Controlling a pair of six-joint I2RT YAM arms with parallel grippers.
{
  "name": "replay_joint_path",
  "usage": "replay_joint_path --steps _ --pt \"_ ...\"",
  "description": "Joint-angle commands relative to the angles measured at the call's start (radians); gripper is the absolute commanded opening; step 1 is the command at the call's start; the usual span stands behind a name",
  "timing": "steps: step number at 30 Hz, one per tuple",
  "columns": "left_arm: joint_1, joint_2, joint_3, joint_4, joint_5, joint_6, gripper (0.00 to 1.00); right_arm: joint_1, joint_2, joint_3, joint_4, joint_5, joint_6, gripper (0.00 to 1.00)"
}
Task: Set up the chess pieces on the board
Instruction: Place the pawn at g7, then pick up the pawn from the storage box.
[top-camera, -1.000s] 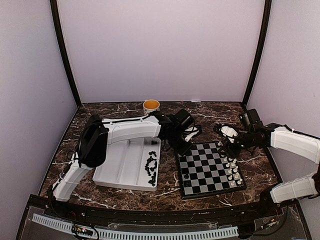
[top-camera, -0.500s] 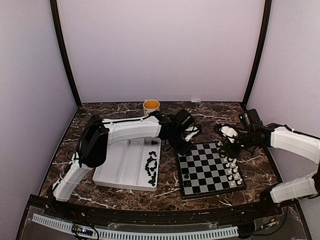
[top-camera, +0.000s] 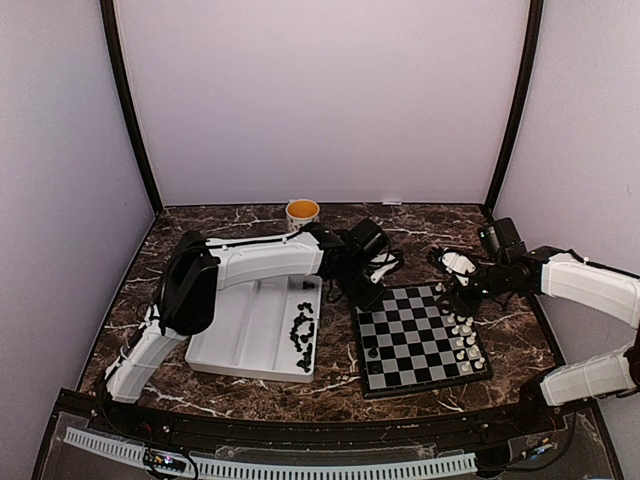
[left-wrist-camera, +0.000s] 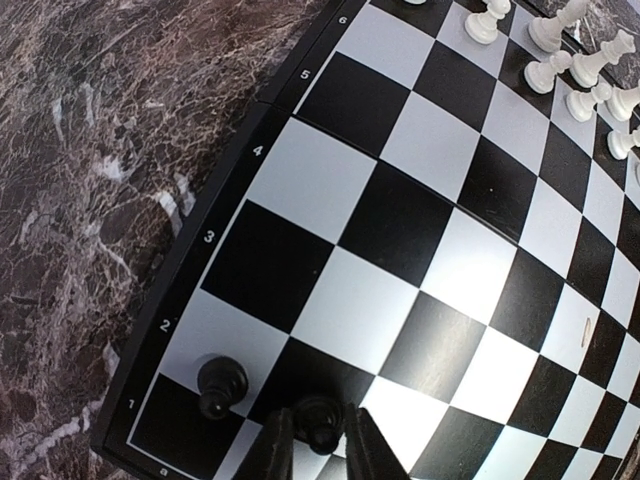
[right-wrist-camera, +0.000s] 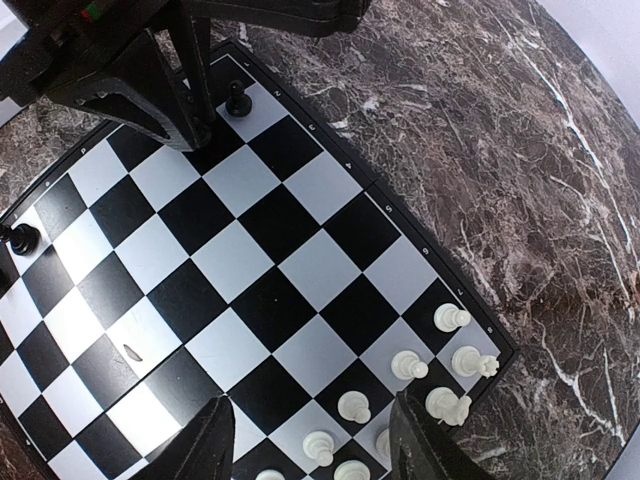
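Note:
The board of black and silver checks fills the left wrist view. My left gripper hangs low over its near-left corner, fingers slightly open on both sides of a black pawn that stands on a square. A second black pawn stands one square to its left. White chess pieces line the board's right edge. My right gripper hovers open above them, holding nothing. The top view shows the board between the left gripper and the right gripper.
A white compartmented tray lies left of the board, with several loose black pieces along its right side. An orange mug stands at the back by the wall. Another black piece stands at the board's near-left corner.

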Motion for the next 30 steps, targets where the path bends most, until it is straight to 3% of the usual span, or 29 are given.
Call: replay_joint_path --steps 1,14,20,30 --pt "-0.002 -0.027 0.032 -0.025 0.018 -0.007 0.23 -0.005 -0.008 0.004 0.021 0.005 0.005 0.55" --pt "0.005 -0.195 0.073 -0.14 -0.052 0.012 0.34 -0.006 -0.006 0.006 0.021 0.005 0.006 0.55" --pt "0.056 -0.326 -0.047 -0.152 -0.057 0.016 0.34 -0.005 -0.005 0.006 0.021 0.005 0.006 0.55" --pt "0.159 -0.456 -0.401 -0.064 -0.055 0.012 0.14 -0.005 0.005 0.006 0.021 0.007 0.006 0.55"
